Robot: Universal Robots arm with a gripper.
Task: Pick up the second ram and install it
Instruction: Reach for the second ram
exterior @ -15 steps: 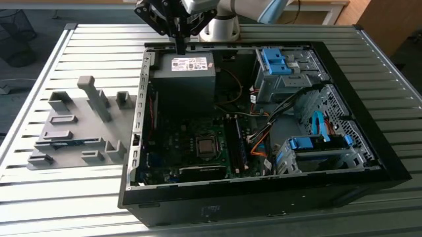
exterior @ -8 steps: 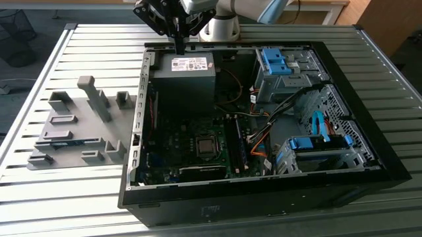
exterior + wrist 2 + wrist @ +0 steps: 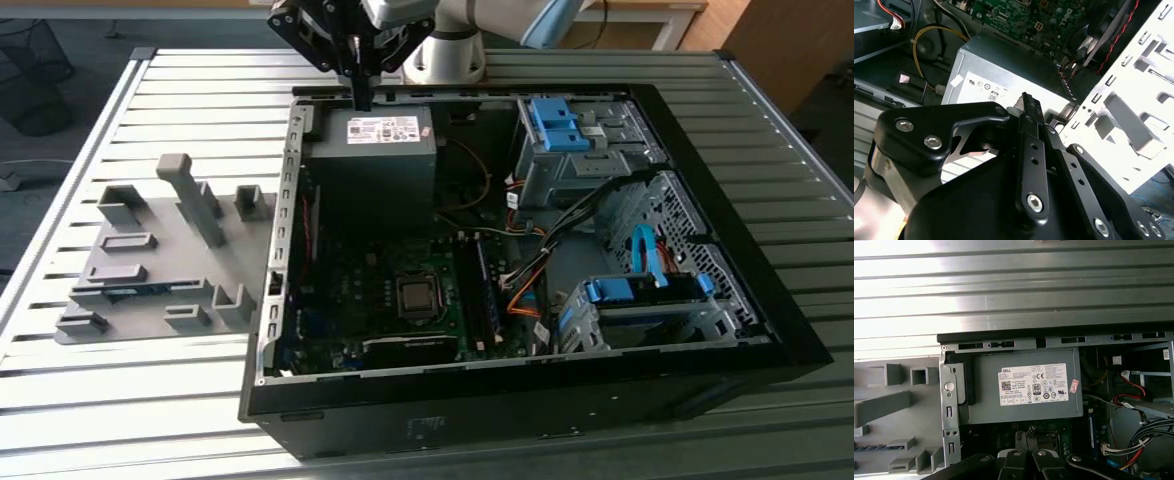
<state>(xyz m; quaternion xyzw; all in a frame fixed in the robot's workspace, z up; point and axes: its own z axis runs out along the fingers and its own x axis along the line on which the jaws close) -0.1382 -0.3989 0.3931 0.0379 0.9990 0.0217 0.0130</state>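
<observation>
The second ram (image 3: 131, 291) is a thin blue-green stick lying in a slot of the grey fixture (image 3: 160, 250) at the exterior view's left, beside the open computer case (image 3: 534, 370). In the first wrist view the second ram (image 3: 874, 446) shows as a dark toothed strip in that fixture. My gripper (image 3: 360, 102) hangs over the case's far edge, above the grey power supply (image 3: 374, 150), well away from the stick. In both wrist views its fingers (image 3: 1027, 107) (image 3: 1023, 439) are together with nothing between them, so it is shut.
A darker memory stick (image 3: 478, 290) stands in the motherboard (image 3: 400, 300) near the processor socket. Blue drive cages (image 3: 561, 125) and orange and black cables fill the case's right side. The case and fixture rest on a slatted metal table (image 3: 134, 400).
</observation>
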